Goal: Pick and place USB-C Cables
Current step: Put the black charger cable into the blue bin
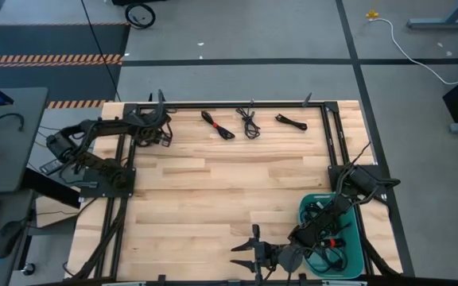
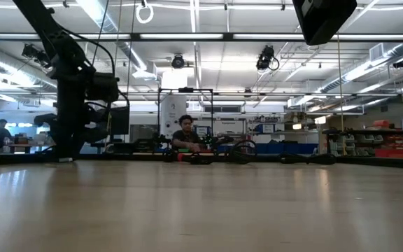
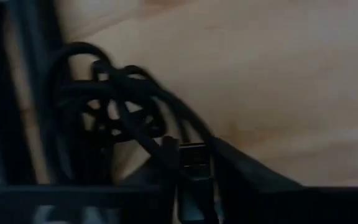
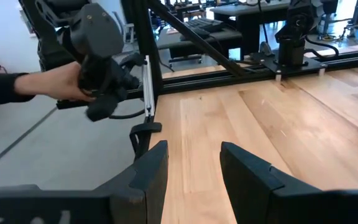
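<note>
Three USB-C cables (image 1: 217,125), (image 1: 249,123), (image 1: 291,121) lie bundled along the table's far edge; in the low view they show as dark bundles (image 2: 200,152) with a red tie. More black cables fill the teal bin (image 1: 355,238) at the near right corner. My left gripper (image 1: 154,131) is at the far left corner, down near the table top, closing on another black cable (image 3: 104,106). My right gripper (image 4: 194,165) (image 1: 253,253) is open over bare wood near the near edge, just left of the bin. My left gripper is closing on the black cable near a plug end (image 3: 194,158), which sits between its dark fingers (image 3: 253,177). The coiled rest of the cable spreads just beyond the fingertips, beside the black table frame. Whether the coil touches the wood cannot be told from the blurred view.
A black metal frame (image 1: 237,104) borders the table. A person's hand (image 4: 48,84) holds a black device beyond the table's near edge. People sit in the room behind the far edge (image 2: 185,133). Bare wood (image 1: 221,191) fills the table's middle.
</note>
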`<state>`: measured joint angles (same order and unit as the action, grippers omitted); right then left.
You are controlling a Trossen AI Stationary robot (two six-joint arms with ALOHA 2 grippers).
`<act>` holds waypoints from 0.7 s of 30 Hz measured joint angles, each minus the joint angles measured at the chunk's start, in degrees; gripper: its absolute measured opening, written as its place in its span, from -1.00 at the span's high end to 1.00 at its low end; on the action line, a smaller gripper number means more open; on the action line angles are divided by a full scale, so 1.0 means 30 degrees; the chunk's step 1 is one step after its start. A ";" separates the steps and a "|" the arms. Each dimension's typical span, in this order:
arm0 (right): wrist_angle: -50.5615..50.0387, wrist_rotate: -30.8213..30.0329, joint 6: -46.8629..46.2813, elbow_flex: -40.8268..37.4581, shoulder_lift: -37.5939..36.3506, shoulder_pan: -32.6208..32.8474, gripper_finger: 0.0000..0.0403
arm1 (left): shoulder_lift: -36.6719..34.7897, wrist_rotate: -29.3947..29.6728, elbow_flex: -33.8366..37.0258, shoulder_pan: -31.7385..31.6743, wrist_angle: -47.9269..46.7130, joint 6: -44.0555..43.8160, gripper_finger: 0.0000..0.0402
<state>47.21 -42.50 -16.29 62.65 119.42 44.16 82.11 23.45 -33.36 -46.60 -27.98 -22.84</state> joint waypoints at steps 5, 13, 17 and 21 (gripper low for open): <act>0.0114 -0.0888 0.0785 0.0000 -0.0012 0.0249 0.25 | -0.0309 -0.2299 0.0000 0.1799 0.0295 0.1282 0.90; -0.0371 -0.7320 0.3995 -0.0007 -0.1123 0.1934 0.25 | -0.1538 -0.7576 0.0000 0.9572 0.1808 0.0707 0.90; -0.0298 -1.0352 0.5270 0.0000 -0.1761 0.2625 0.25 | -0.1535 -0.8728 0.0000 1.4730 0.4199 -0.0171 0.90; -0.0349 -0.8705 0.6167 0.0000 -0.1843 0.2159 0.25 | -0.1260 -0.9709 0.0000 1.9419 0.7907 -0.0256 0.82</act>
<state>46.16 -68.62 2.21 62.65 113.89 50.64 78.32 -5.68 -33.36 11.66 -4.26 -23.61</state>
